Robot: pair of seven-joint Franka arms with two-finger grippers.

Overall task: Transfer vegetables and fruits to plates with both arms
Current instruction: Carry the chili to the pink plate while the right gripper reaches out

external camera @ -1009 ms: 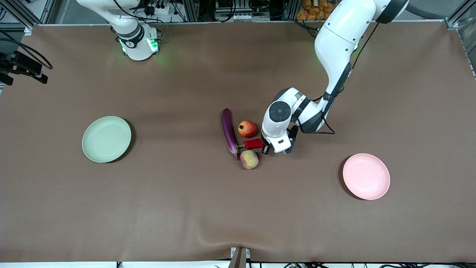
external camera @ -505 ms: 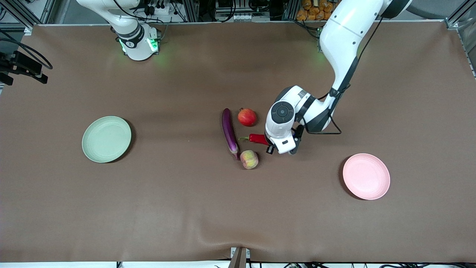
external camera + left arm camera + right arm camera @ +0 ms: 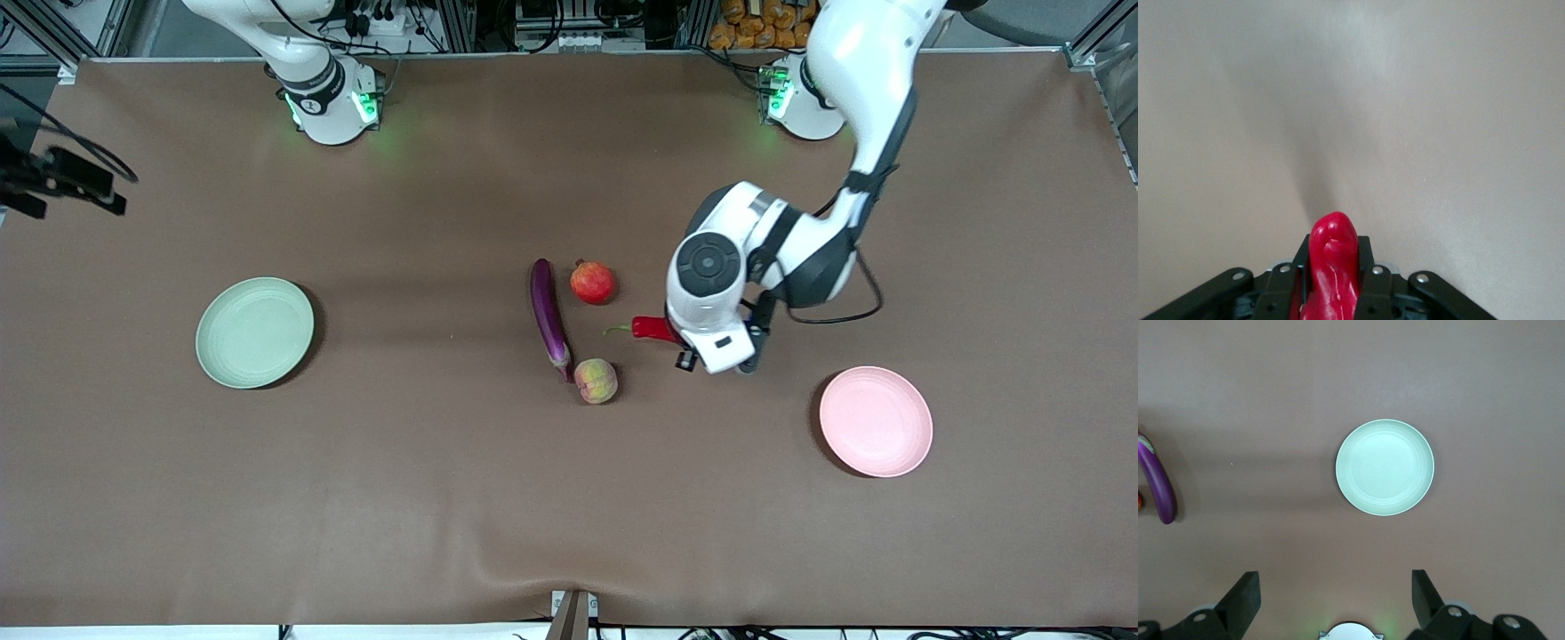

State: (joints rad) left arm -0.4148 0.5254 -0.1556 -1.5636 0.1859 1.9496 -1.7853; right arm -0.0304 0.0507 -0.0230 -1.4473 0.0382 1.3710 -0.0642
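Brown cloth covers the table (image 3: 444,498) from edge to edge, with both arm bases along its upper edge in the front view.

The left arm (image 3: 858,80) reaches in from its base and carries the left gripper (image 3: 685,342) in the air over bare cloth, between the produce cluster and the pink plate (image 3: 876,421). Its fingers are clamped on the chili (image 3: 653,328); in the left wrist view the red body (image 3: 1333,267) sits pinched between the jaws. The chili's long axis runs roughly along the table's length, green stem pointing toward the cluster.

The right arm has started to move. The right gripper (image 3: 1335,600) hangs high over the right arm's end of the table with its fingers spread wide and nothing between them, looking down on the green plate (image 3: 255,332).

The pink plate lies toward the left arm's end of the table from the held chili, and nearer the front camera. Judged from this, the coming move is a short diagonal carry to that plate.

On the cloth rest the eggplant (image 3: 548,316), the pomegranate (image 3: 593,282) and the peach (image 3: 596,380). Both plates are bare.
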